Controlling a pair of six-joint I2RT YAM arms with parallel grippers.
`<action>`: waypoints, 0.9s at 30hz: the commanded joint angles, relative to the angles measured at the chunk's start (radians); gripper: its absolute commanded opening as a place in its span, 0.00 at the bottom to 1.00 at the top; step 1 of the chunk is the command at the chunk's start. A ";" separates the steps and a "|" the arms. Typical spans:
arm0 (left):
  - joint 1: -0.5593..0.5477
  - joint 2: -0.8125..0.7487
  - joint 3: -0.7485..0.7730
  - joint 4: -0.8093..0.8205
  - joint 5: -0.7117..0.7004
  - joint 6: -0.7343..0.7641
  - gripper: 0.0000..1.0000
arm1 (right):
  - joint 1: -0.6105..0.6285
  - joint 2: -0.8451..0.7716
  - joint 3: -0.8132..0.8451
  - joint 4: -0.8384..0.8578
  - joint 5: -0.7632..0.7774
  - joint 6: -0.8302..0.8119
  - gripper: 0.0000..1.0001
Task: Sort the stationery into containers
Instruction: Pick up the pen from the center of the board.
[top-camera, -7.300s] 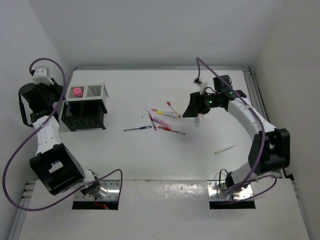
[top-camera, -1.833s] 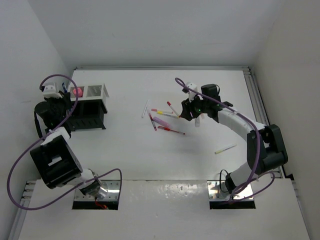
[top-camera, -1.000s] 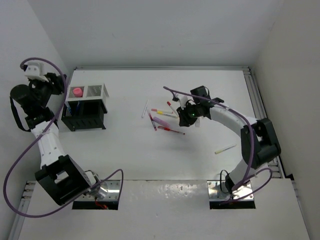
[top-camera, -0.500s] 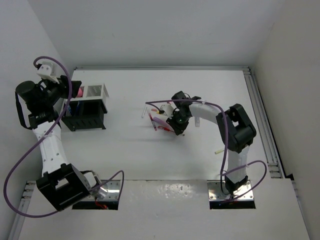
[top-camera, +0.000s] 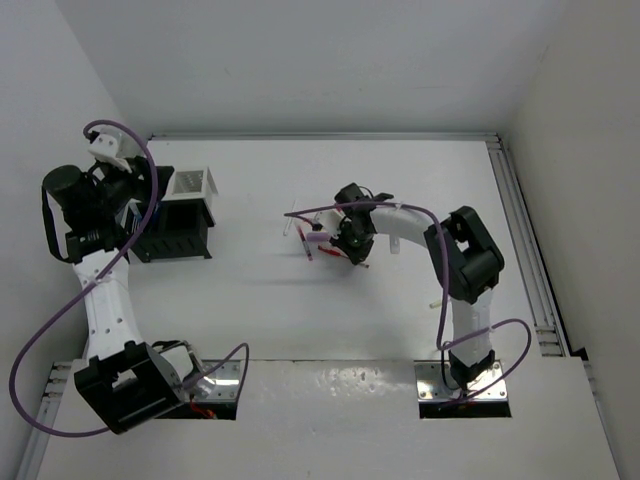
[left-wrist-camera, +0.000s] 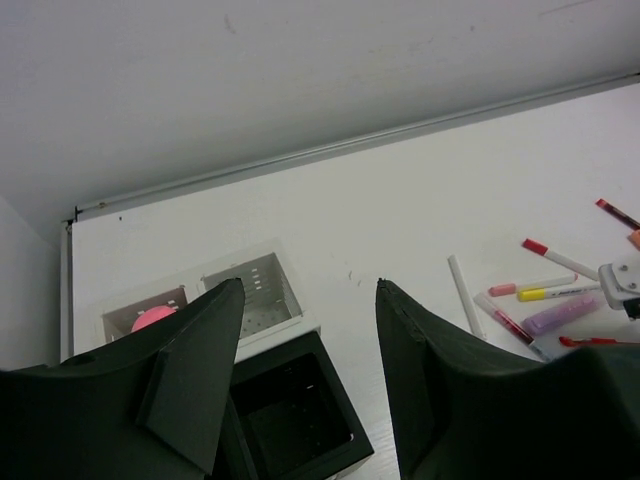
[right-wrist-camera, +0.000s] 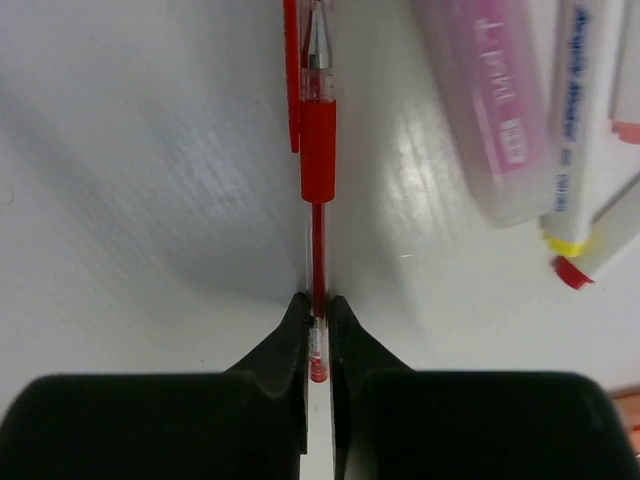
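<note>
At the middle of the table (top-camera: 270, 300), the right gripper (right-wrist-camera: 318, 310) is pinched shut on a red pen (right-wrist-camera: 317, 150), gripping the thin clear barrel near one end; the red grip section and the metal tip point away from the fingers. The pen lies along the surface (can't tell if it's lifted at all). Just beside it, to the right in the wrist view, lie a pink marker (right-wrist-camera: 490, 110), a white marker w/ a yellow tip (right-wrist-camera: 585, 120) and another w/ a red cap (right-wrist-camera: 592, 262), all clear of the fingers.

The left gripper (left-wrist-camera: 310, 290) hangs above the containers at the far left of the table, its fingers (left-wrist-camera: 190, 380) spread wide apart w/ nothing between them. Below it in the wrist view sit the white bin (left-wrist-camera: 285, 325) and, touching it on the near side, the black organizer (left-wrist-camera: 345, 450). The bin has two compartments; the left one holds a round pink piece (left-wrist-camera: 155, 318).

Further right in the left wrist view the loose stationery shows as a cluster, well apart from the containers: a white pen (left-wrist-camera: 463, 295) nearest them, then the markers.
</note>
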 joint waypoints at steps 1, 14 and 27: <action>-0.013 -0.032 0.016 0.024 0.021 0.015 0.61 | 0.032 -0.060 -0.064 -0.020 0.031 -0.052 0.02; -0.255 -0.067 -0.088 0.272 0.193 -0.497 0.67 | -0.011 -0.477 0.038 0.178 -0.481 0.384 0.00; -0.475 0.083 -0.010 0.406 0.116 -0.732 0.72 | 0.082 -0.347 0.196 0.465 -0.526 0.678 0.00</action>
